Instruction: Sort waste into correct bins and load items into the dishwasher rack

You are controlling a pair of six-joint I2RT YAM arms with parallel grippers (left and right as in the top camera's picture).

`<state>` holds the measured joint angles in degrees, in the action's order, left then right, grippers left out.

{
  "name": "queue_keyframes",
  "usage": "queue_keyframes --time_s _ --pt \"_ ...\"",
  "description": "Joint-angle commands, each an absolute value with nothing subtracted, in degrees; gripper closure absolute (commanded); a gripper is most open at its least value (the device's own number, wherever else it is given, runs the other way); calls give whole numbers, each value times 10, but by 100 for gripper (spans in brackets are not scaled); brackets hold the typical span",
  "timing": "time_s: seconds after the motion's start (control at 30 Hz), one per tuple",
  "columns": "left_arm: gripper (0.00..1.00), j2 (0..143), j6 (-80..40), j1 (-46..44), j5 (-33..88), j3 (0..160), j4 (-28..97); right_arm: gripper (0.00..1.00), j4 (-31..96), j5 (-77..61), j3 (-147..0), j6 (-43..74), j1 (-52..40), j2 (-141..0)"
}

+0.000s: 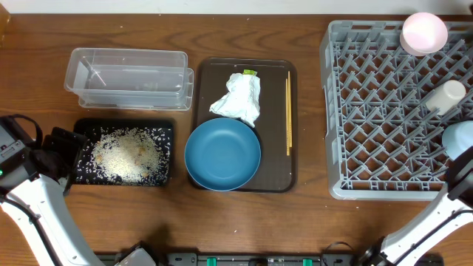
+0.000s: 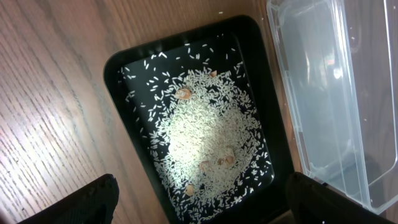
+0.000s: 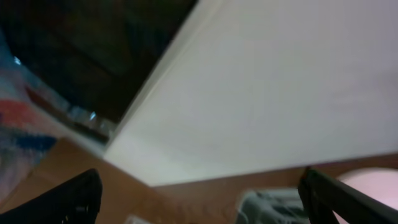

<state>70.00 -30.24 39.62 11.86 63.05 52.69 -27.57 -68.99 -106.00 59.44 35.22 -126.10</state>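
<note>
Hovering wide open above the rice-strewn black tray (image 2: 124,124) at lower left, the left gripper (image 2: 205,202) is the arm nearer the crumpled napkin (image 1: 238,100), lying up and to its right on the brown tray (image 1: 273,111), beside the clear container (image 1: 129,52); the right gripper (image 3: 202,193), also wide, hangs by the rack (image 1: 332,111).

I count one dishwasher rack (image 1: 369,191) at the table's right edge, three things on it: one pink cup (image 1: 423,32), one white piece (image 1: 443,97), one light blue bowl (image 1: 460,139). One brown serving tray (image 1: 277,159) mid-table carries one blue bowl (image 1: 222,154), one napkin (image 1: 238,98), one green-yellow wrapper (image 1: 250,72), and chopsticks (image 1: 288,114), whose sticks I can't separate. Two bins toward the left edge: one clear container (image 1: 129,74), one black tray (image 1: 126,123). Rice grains (image 1: 126,155): too many to count, plus several brownish bits (image 2: 182,93).
</note>
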Motion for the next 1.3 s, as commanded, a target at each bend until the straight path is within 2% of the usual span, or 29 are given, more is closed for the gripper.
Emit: queue_keyframes --time_s 0.0,0.1,0.2,0.3,0.37,0.57,0.67,0.77,1.1,1.27 --pt "11 700 -307 398 119 640 529 1 -236 -602 -1062 540 319 -1230" --pt "11 700 -307 399 119 640 529 1 -81 -492 -1062 416 282 -1201" --pt "11 700 -307 398 119 640 529 1 70 -293 -1062 272 236 -1169" --pt "11 700 -307 398 119 640 529 1 146 -91 -1063 178 185 -1152" --pt "11 700 -307 399 119 640 529 1 178 -37 -1072 120 165 -1151" --pt "11 700 -307 398 119 640 529 1 197 13 -1078 18 142 -1151" --pt "11 700 -307 398 119 640 529 7 202 67 -1078 -10 134 -1152" --pt "11 700 -307 398 119 640 529 8 214 82 -1078 -52 126 -1158" --pt "11 700 -307 399 119 640 529 9 255 79 -1078 -88 94 -1205" --pt "11 700 -307 399 119 640 529 20 253 116 -1078 -115 83 -1228"
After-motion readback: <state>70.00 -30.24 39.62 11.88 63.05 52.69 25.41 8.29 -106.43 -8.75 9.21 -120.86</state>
